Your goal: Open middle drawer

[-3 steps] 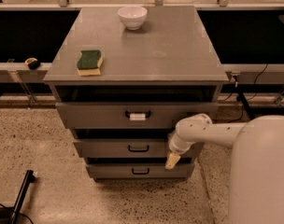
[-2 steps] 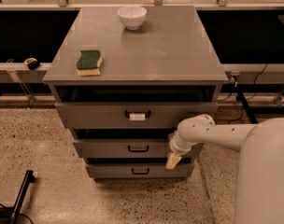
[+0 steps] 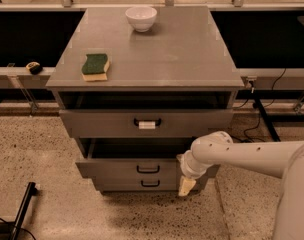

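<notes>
We judged the middle drawer (image 3: 127, 168) partly out below the counter's (image 3: 182, 59) front edge, more travel left; the gripper (image 3: 186, 185), open, hung beside it under the front-right corner.

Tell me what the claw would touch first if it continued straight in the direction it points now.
The claw points downward at the right end of the bottom drawer, lower than the middle drawer. Going straight on, it would likely meet the speckled floor first, though depth is unclear.
</notes>
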Motion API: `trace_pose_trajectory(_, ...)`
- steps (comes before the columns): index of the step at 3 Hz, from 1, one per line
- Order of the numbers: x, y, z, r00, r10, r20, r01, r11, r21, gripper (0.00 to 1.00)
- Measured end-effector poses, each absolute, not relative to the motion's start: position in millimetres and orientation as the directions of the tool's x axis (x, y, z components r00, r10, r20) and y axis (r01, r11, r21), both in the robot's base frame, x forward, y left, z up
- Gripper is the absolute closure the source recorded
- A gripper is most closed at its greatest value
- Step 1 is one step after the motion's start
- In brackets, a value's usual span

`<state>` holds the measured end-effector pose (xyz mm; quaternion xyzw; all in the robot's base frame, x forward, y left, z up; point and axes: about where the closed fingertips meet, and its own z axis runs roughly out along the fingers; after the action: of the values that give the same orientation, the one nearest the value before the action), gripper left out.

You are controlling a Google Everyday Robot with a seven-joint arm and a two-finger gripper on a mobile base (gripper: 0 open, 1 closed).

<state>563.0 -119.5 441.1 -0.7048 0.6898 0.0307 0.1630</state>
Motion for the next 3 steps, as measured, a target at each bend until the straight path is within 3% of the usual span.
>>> trace_pose_trajectory(1, 511.0, -118.8, 458.5, 0.11, -0.953, -0.283, -0.985, -0.066, -0.162, 0.16)
trace_pose_trajectory(3, 470.6, -124.4, 493.9, 0.152, -0.946, -0.286, -0.979, -0.105, -0.173, 0.16)
